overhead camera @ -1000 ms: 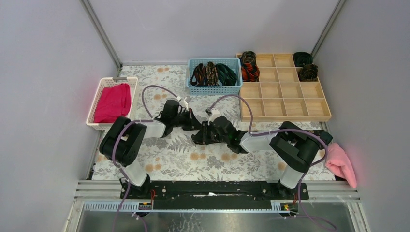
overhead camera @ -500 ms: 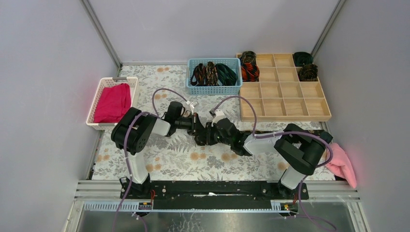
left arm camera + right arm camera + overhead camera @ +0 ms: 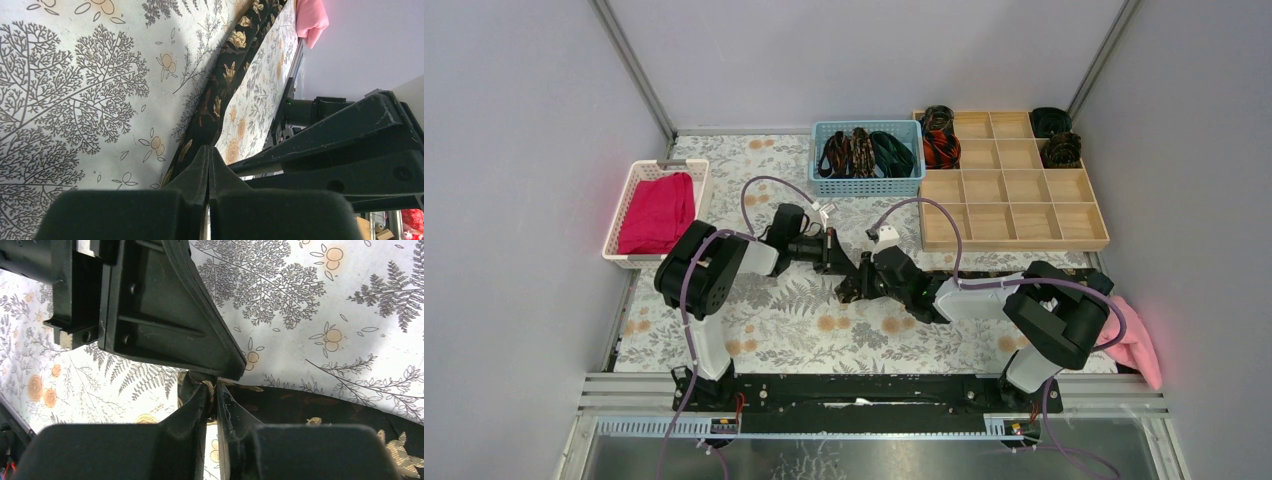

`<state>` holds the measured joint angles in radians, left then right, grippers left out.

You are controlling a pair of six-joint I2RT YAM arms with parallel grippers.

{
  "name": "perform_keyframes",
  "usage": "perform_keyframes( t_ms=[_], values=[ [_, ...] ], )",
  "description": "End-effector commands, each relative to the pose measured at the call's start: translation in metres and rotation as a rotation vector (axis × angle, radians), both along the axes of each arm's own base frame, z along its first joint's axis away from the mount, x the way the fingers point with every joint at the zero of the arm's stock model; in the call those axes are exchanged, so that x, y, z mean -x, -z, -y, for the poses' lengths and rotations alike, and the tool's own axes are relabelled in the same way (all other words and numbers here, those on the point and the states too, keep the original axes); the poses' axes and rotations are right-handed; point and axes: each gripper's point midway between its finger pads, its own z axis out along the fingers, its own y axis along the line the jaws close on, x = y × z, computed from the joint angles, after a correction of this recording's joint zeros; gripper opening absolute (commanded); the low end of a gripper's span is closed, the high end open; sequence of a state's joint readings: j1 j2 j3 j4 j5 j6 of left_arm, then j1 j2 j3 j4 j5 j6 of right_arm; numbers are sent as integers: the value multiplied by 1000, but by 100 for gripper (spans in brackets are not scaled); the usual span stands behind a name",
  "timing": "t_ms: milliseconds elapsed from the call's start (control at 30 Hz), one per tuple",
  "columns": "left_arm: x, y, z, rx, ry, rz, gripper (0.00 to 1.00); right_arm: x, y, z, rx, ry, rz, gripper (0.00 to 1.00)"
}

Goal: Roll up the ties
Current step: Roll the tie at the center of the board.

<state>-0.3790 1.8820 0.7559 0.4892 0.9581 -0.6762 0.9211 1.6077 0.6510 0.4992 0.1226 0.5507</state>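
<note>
- The right fingers (image 3: 192, 410), nearest the arm bases and low over the table (image 3: 774, 320), pinch a small fold at the end of the black gold-flecked tie (image 3: 220, 85). The rest of the strip lies flat, running toward the table's right side.
- Just beyond, the left fingers (image 3: 200, 170) are pressed together, tips touching that fold. Whether cloth is caught between them cannot be told.
- The coil's start is tiny, so turning it with slack in the strip would likely let it spring open or wind crooked. The arms are also close enough to knock together.
- Farther back, the blue basket (image 3: 866, 183) holds loose ties (image 3: 864, 152), and the wooden tray (image 3: 1009, 222) holds finished coils (image 3: 941, 148).
</note>
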Motion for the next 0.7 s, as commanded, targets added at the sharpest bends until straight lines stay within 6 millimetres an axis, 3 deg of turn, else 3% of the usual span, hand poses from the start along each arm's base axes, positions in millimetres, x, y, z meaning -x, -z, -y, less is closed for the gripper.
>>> perform_keyframes(
  t_ms=[0, 167, 367, 500, 600, 667],
  values=[
    [-2, 7, 0, -27, 6, -6, 0, -12, 5, 19, 71, 67, 37, 15],
    [-9, 11, -3, -98, -27, 9, 0, -12, 14, 28, 106, 95, 27, 14],
    [-17, -8, -9, -177, -73, 76, 0, -5, 33, 37, 153, 109, -20, 15],
    [-8, -15, -7, -221, -93, 117, 0, -3, 43, 39, 181, 104, -43, 23],
    [6, -17, 4, -233, -74, 139, 0, -4, 46, 42, 200, 113, -43, 33],
    [18, -14, 12, -252, -49, 141, 0, -5, 45, 41, 205, 115, -42, 34]
  ],
)
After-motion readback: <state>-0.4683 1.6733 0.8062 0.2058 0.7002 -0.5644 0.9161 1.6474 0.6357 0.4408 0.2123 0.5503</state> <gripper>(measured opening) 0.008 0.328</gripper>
